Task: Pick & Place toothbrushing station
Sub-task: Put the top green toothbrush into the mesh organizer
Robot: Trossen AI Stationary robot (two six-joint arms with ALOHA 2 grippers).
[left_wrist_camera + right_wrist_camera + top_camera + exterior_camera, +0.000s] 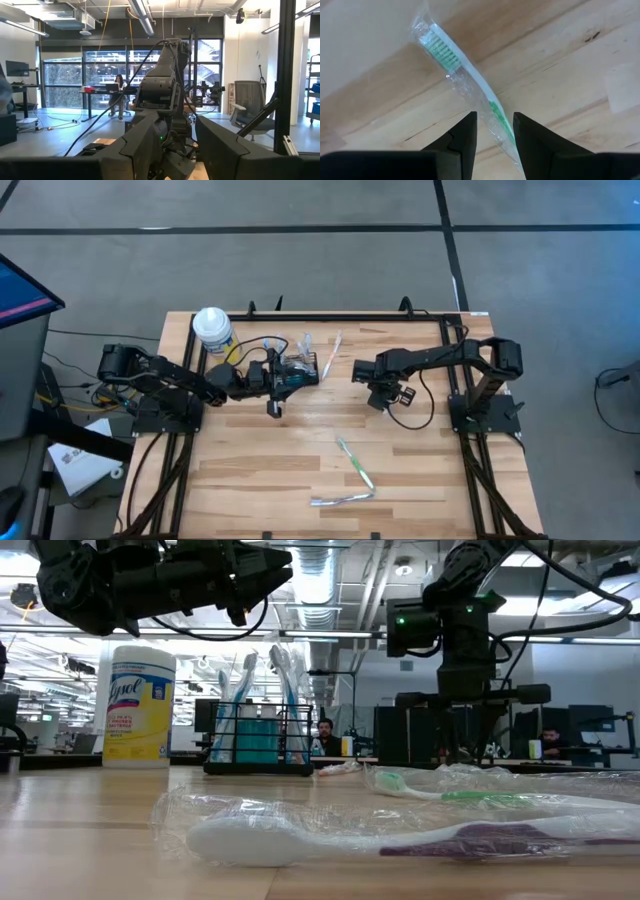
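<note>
low view: caddy [258, 740] (seemingly upright) on table [90, 810].

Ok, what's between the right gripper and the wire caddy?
In the high view, one wrapped toothbrush lies beside the caddy; the rest of the stretch to the right gripper is bare tabletop.

The toothbrushing station [258, 738] is a small black wire-mesh caddy. It stands upright on the wooden surface [90, 830]. Several toothbrushes stand in it.

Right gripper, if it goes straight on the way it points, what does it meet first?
Most likely the green toothbrush in clear plastic wrap, lying on the wooden table in line with the open right gripper; depth is unclear.
</note>
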